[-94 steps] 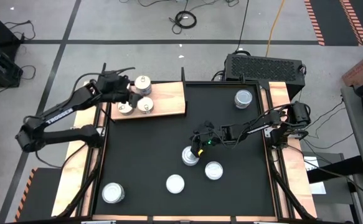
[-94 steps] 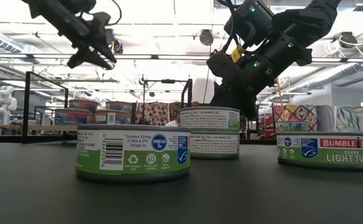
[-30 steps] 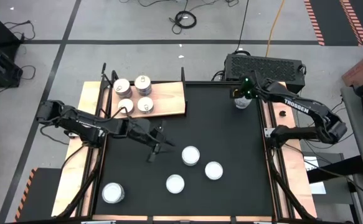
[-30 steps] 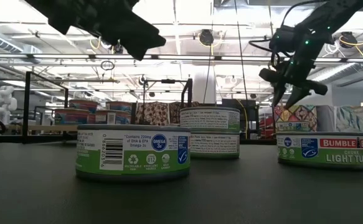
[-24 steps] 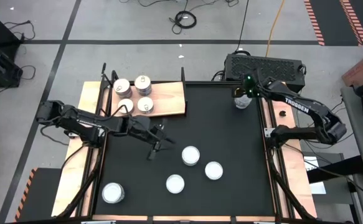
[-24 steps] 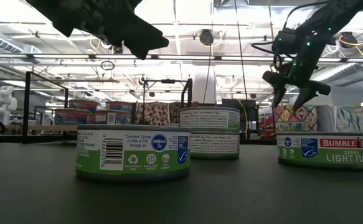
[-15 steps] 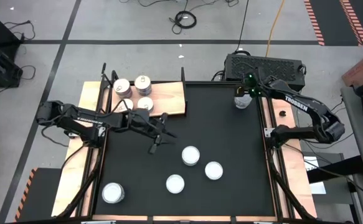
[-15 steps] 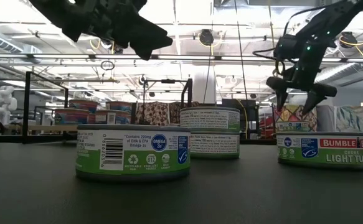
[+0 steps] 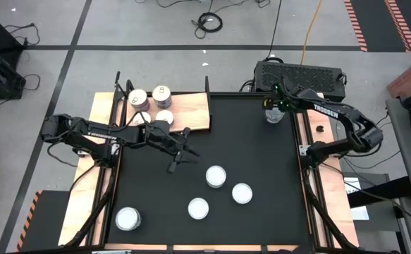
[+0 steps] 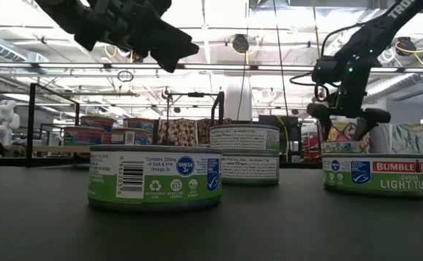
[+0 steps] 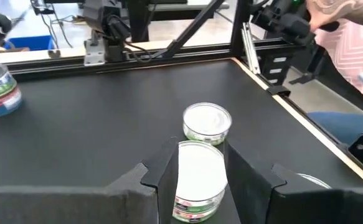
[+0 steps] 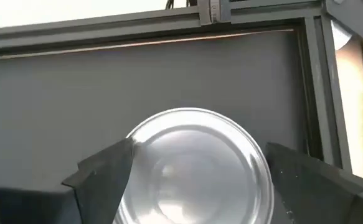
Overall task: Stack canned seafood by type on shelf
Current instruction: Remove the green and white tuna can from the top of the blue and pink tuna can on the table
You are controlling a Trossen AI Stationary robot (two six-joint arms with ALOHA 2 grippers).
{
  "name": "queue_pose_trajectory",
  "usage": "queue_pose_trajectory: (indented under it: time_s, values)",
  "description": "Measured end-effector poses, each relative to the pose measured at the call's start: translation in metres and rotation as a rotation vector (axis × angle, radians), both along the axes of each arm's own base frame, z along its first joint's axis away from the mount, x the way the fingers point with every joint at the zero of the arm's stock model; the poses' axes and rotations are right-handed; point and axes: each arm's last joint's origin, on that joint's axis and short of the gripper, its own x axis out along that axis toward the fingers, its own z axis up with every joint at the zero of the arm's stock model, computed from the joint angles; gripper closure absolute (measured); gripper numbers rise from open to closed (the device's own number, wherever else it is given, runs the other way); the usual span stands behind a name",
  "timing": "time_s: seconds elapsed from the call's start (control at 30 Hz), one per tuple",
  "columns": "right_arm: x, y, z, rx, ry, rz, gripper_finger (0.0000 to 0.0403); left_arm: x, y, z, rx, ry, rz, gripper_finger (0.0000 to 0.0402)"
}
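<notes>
Four tins (image 9: 161,92) with silvery tops stand on the wooden shelf (image 9: 191,109) at the far left. Several pale-topped tins (image 9: 216,176) stand on the black mat nearer the front. Another silvery tin (image 9: 275,115) (image 12: 193,168) stands at the mat's far right corner. My right gripper (image 9: 275,106) (image 12: 200,148) hangs open over it, one finger on each side, and in the low view (image 10: 345,116) its fingertips stay above table height. My left gripper (image 9: 179,149) (image 11: 200,149) is open in the air beside the shelf's near edge, holding nothing. It looks toward two pale tins.
A black ventilated box (image 9: 300,74) stands beyond the table's far right corner. Wooden rails (image 9: 316,120) edge the mat on both sides. A person's hand and pink sleeve (image 11: 349,25) show past the table in the left wrist view. Bare mat lies between shelf and right tin.
My right gripper has spread its fingers wide and come down a little over the tin at the far right corner. My left gripper has drifted a short way toward the far edge, next to the shelf, and its arm now covers one tin there. No tin has moved.
</notes>
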Motion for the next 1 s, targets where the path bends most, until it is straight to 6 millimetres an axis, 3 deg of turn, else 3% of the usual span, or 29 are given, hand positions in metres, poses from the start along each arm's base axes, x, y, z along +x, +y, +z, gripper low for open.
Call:
queue_pose_trajectory:
  time_s: [0.23, 0.57, 1.0]
  values:
    - [0.008, -0.001, -0.006, 0.044, -0.044, 0.008, 0.0062, -0.001, 0.0, -0.003, -0.025, 0.048, 0.004, 0.0272]
    - [0.028, 0.017, 0.002, 0.053, -0.164, 0.145, 0.0092, -0.001, -0.002, -0.004, -0.028, 0.049, -0.002, 0.0272]
    - [0.056, 0.033, 0.009, 0.019, -0.29, 0.26, 0.0099, -0.001, -0.002, -0.003, -0.023, 0.042, -0.004, 0.0272]
